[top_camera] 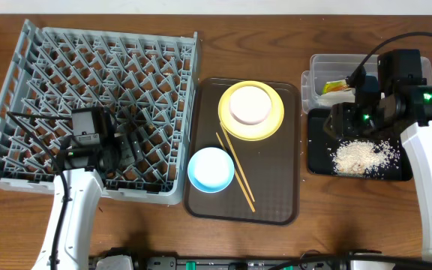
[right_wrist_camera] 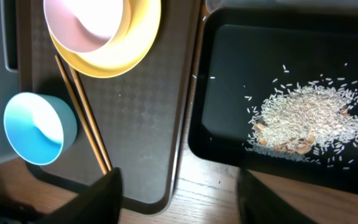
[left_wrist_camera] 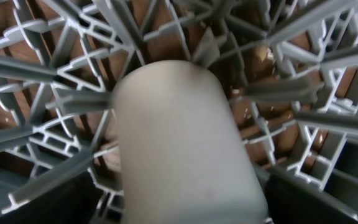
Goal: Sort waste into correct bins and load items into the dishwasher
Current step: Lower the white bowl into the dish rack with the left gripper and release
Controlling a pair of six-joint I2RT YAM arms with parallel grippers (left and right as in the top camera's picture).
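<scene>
Step in hand, my read: seat cup in rack.
- Left gripper is open around cup, low among pegs in rack's right-front part.
- Wrist view: cup fills frame, pegs close all round. Cannot tell if it touches rack floor.
- I'd check cup sits between pegs not atop them, then lift out vertically.
- Right gripper spread, empty, over black tray beside rice; best parked there.
- Plate, blue bowl, chopsticks lie on brown tray.
</scene>
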